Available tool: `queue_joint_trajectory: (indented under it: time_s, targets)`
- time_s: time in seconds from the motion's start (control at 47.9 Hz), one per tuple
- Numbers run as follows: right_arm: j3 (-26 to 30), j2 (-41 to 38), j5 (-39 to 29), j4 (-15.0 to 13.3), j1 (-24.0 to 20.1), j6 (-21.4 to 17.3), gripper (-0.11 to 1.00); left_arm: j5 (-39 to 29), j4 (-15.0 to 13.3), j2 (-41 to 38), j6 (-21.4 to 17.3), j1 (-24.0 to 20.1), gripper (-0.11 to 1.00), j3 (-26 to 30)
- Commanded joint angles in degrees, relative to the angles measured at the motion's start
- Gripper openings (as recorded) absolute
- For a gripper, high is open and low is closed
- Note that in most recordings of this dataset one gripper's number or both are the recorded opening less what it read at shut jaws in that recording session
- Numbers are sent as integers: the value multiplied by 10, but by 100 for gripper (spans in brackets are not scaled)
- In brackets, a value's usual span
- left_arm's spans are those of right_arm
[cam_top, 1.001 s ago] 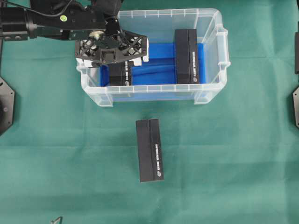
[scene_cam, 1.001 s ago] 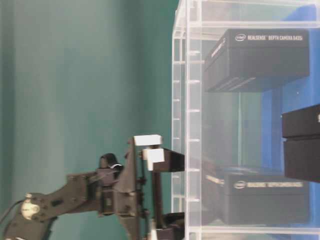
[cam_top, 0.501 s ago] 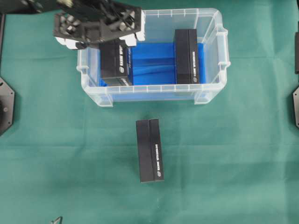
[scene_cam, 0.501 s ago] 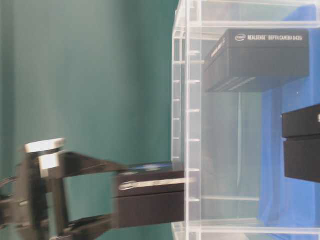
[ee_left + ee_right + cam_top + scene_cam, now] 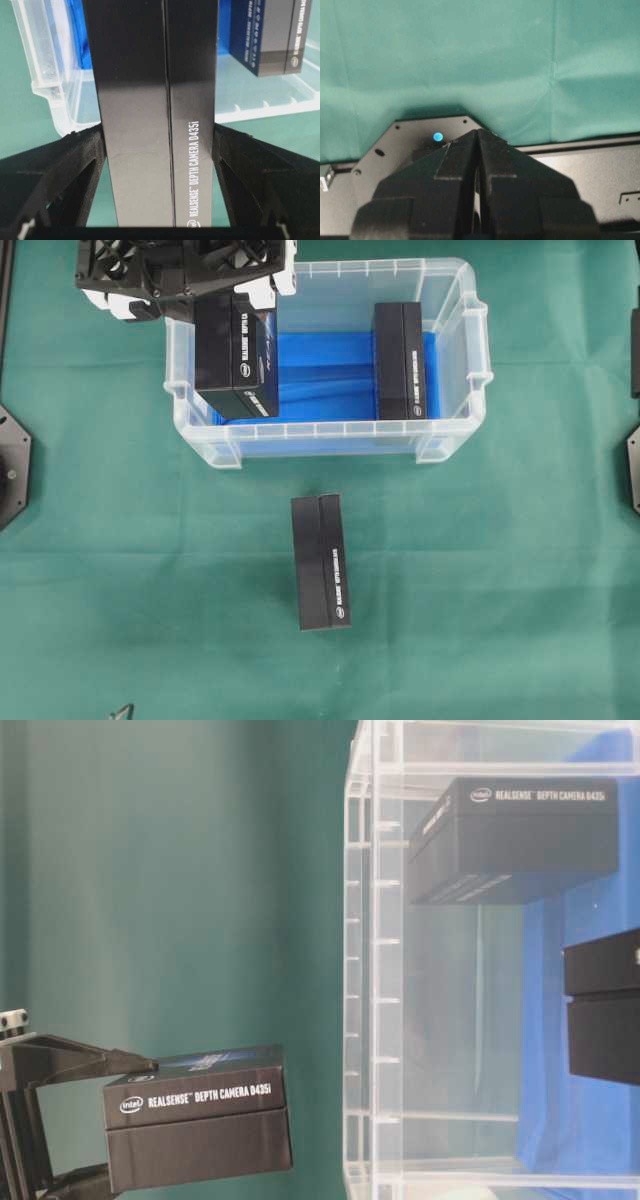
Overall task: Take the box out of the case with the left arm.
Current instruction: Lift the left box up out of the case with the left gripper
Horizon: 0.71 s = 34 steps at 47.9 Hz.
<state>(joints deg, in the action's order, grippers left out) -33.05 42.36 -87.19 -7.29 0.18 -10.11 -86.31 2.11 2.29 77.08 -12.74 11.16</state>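
The left gripper (image 5: 215, 285) is cut off by the top edge of the overhead view, so most of its arm is out of sight. Its frame covers the upper end of the held box (image 5: 237, 355). In the table-level view the gripper (image 5: 60, 1120) runs off the left and bottom edges, and the box's (image 5: 195, 1130) end at the jaws is in plain sight.
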Motion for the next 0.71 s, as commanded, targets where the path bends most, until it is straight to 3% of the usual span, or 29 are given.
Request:
queue_joint_trajectory:
  time_s: [0.0,0.689]
  targets:
    - [7,0,3,-1,0,-1,0,1,2,18,0,1,64,16]
    - [7,0,4,-1,0,-1,0,-4,2,18,3,1,64,25]
